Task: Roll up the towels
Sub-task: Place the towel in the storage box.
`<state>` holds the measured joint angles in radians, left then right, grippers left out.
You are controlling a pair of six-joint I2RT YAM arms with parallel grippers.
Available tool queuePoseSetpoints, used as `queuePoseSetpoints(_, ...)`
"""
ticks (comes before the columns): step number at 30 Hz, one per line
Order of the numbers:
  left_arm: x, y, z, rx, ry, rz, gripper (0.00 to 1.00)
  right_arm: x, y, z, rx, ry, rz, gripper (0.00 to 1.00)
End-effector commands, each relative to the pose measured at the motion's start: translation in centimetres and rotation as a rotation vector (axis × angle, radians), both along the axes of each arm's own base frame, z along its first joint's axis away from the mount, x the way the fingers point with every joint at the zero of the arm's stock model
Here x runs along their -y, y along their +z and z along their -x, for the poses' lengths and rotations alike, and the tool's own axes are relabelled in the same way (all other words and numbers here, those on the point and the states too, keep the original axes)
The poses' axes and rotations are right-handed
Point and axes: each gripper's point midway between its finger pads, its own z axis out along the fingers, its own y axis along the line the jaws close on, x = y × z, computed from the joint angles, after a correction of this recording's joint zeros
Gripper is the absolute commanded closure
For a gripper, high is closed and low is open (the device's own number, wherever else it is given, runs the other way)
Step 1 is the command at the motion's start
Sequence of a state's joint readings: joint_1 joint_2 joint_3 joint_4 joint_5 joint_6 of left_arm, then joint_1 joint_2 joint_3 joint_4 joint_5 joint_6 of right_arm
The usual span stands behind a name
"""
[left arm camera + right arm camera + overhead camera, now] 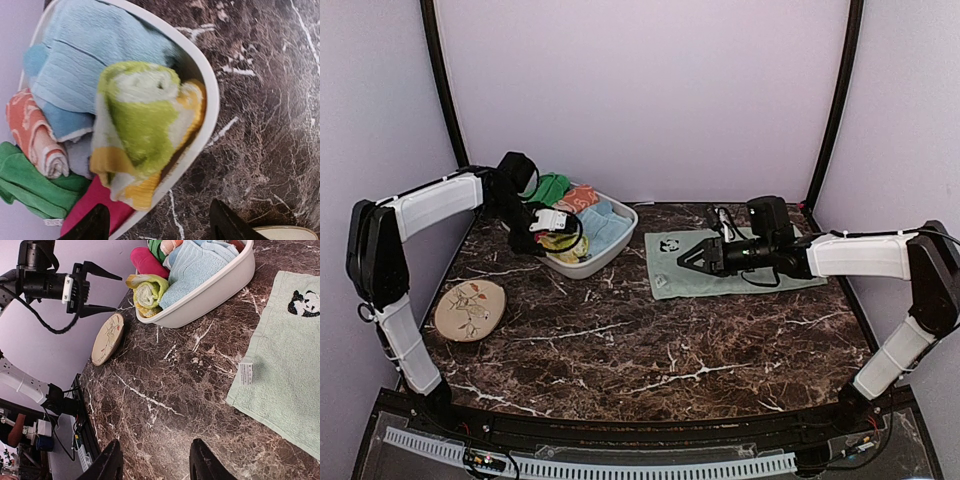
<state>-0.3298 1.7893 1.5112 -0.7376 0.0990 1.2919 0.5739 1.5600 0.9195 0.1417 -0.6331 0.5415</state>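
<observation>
Left gripper (114, 292) above rolled yellow-lime patterned towel (145, 125) in tub (212, 100)

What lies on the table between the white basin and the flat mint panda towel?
Nothing: only bare marble tabletop separates the white basin from the mint panda towel. This shows clearly in the right wrist view and also from above.

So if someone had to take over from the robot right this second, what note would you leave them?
Left gripper: open, empty, above the white basin.
Right gripper: open, empty, over the mint panda towel.
Things: yellow-lime towel lies rolled in the basin, pink towel beside it; the mint one lies flat on the table.
Done: yellow-lime roll. Pink: cannot tell.
Left: roll the mint towel.
</observation>
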Motion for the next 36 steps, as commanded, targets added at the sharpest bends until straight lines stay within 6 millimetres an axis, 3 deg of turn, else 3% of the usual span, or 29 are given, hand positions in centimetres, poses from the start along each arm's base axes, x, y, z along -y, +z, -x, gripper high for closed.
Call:
queuePoseSetpoints(1,2.2,3.8,-1.1,-0.008,0.077,0.164,0.3,-0.3,1.8,-0.2,0.038,0.008,-0.045,0.55)
queuePoseSetpoints(4,3.2,4.9,-3.7,0.075,0.104,0.213,0.34,-0.2,1.8,-0.3,0.038,0.004,-0.044,0.55)
queuePoseSetpoints(8,3.6,2.4,-5.3,0.117,0.115,0.16,0.39,-0.2,1.6,-0.2,0.03,0.006,-0.046,0.55)
queuePoseSetpoints(13,4.3,-1.1,-5.4,0.076,0.123,0.129,0.41,-0.1,1.2,0.0,0.022,0.005,-0.048,0.55)
queuePoseSetpoints(18,3.1,-4.9,-5.6,0.056,0.154,0.044,0.48,0.2,1.3,0.4,0.026,0.003,-0.045,0.55)
queuePoseSetpoints(22,2.7,-5.0,-5.5,0.051,0.183,0.031,0.47,0.7,1.5,0.4,0.047,-0.011,-0.023,0.55)
queuePoseSetpoints(25,2.5,-2.1,-6.4,0.117,0.23,0.058,0.34,1.6,2.1,0.1,0.108,-0.056,0.012,0.49)
queuePoseSetpoints(26,2.4,-0.5,-6.9,0.152,0.258,0.074,0.28,2.1,2.3,-0.2,0.136,-0.085,0.029,0.39)
queuePoseSetpoints(27,2.2,1.1,-7.3,0.189,0.288,0.088,0.2,2.8,2.6,-0.7,0.166,-0.128,0.051,0.14)
queuePoseSetpoints(28,1.9,3.2,-7.8,0.244,0.322,0.11,0.05,3.4,2.9,-1.0,0.194,-0.159,0.072,0.02)
queuePoseSetpoints(31,0.3,10.0,-8.5,0.438,0.426,0.193,0.01,6.1,3.7,-2.3,0.299,-0.288,0.168,0.0)
queuePoseSetpoints(34,-2.9,16.1,-7.9,0.631,0.588,0.349,0.01,9.7,5.5,-3.4,0.431,-0.46,0.237,0.0)
queuePoseSetpoints(36,-5.7,17.6,-6.6,0.759,0.71,0.448,0.01,13.1,7.3,-3.8,0.542,-0.612,0.29,0.0)
